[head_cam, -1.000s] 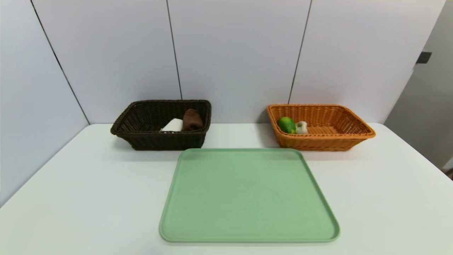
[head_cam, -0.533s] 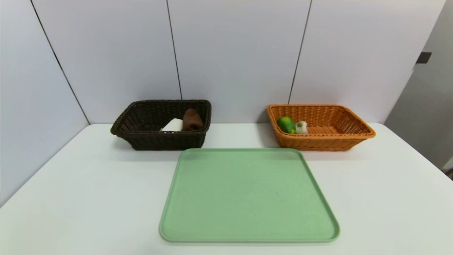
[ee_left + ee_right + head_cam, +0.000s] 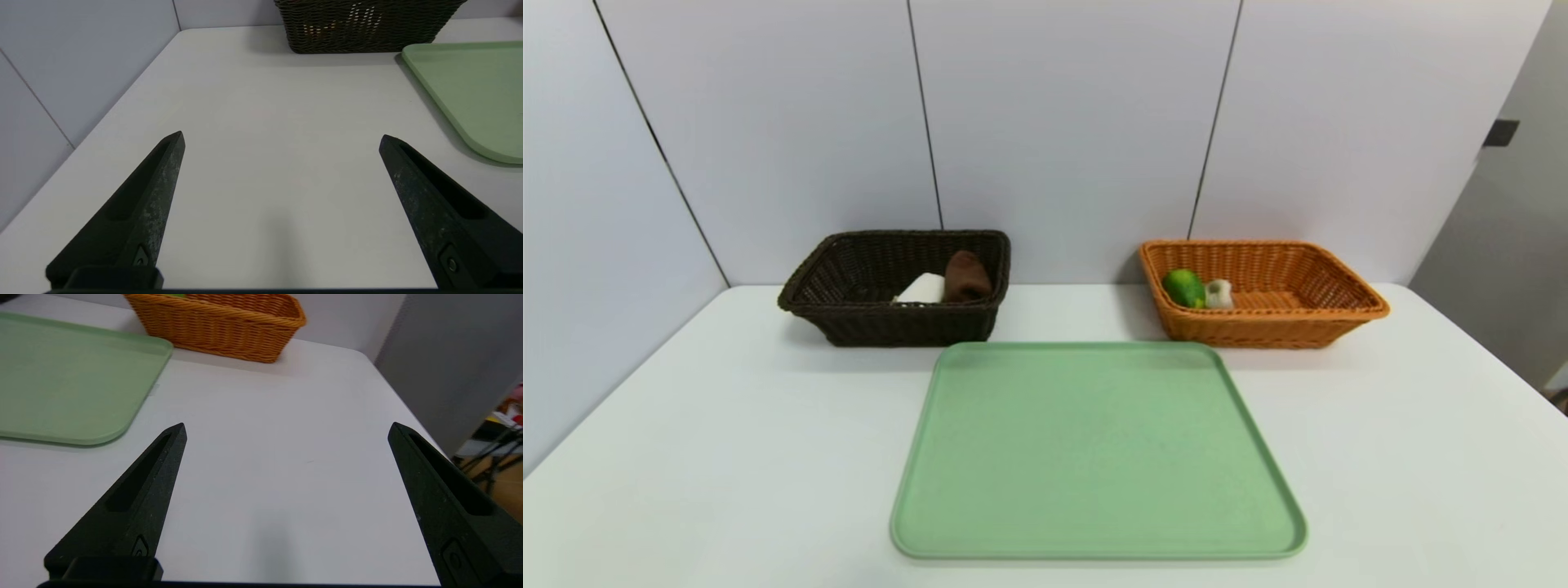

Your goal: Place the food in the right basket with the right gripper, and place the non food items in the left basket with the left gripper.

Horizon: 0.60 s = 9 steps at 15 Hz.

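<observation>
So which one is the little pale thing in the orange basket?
Find the orange basket at the table's far right, behind the green tray. Two items sit in its near-left corner. The pale, knobbly food piece lies right of the round, shiny green one.

Lab: bare white table [image 3: 727, 457], panelled walls [image 3: 1062, 122]

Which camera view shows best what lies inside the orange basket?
The head view: it looks down into the orange basket, showing a green vegetable beside a small pale item. The right wrist view shows mainly its outer wall; the left wrist view misses it.
</observation>
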Available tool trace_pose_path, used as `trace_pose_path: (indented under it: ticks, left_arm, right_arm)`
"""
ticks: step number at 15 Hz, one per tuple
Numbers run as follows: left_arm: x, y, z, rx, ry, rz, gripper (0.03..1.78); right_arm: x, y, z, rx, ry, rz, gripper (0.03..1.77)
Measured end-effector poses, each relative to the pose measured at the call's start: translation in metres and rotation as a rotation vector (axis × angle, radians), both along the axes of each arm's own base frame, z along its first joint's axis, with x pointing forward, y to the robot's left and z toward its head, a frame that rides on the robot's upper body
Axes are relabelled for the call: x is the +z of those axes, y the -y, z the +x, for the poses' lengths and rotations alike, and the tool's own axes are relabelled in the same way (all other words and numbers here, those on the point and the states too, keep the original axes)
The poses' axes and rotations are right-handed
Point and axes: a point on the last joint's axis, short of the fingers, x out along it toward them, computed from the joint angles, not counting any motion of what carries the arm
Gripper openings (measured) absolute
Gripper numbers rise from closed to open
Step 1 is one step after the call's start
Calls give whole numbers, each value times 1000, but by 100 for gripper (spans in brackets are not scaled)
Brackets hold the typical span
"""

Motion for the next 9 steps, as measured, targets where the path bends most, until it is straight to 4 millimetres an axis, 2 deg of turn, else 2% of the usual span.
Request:
trace_pose_path:
  ticks: [2,9]
  left_arm:
    - [-4,0,2,-22,10,-34,169]
    - [-5,0,2,-23,29,-78,169]
  right_arm:
    - [-9,-1,2,54,-35,10,170]
    - [-11,-1,3,44,-42,92,170]
